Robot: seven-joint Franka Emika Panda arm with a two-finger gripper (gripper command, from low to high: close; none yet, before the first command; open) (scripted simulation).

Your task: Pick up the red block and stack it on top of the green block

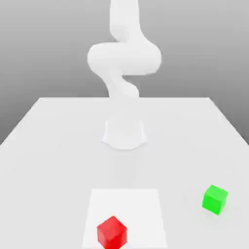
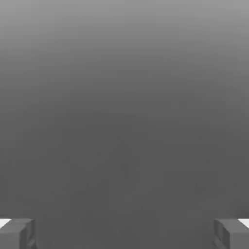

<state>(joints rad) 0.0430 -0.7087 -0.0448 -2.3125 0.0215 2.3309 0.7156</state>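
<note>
- Gripper (image 2: 124,233): the hand view shows both grey fingertips (image 2: 17,233) spread wide apart, nothing between them, against a plain grey backdrop.
- Robot arm (image 1: 124,58): white, rising from a round base (image 1: 124,133) at mid-table.
- Red block (image 1: 112,232): resting on a paler square patch (image 1: 124,204) of the white table (image 1: 48,146).
- Green block (image 1: 215,199): on the table, well apart from the red block, toward the exterior view's right.
</note>
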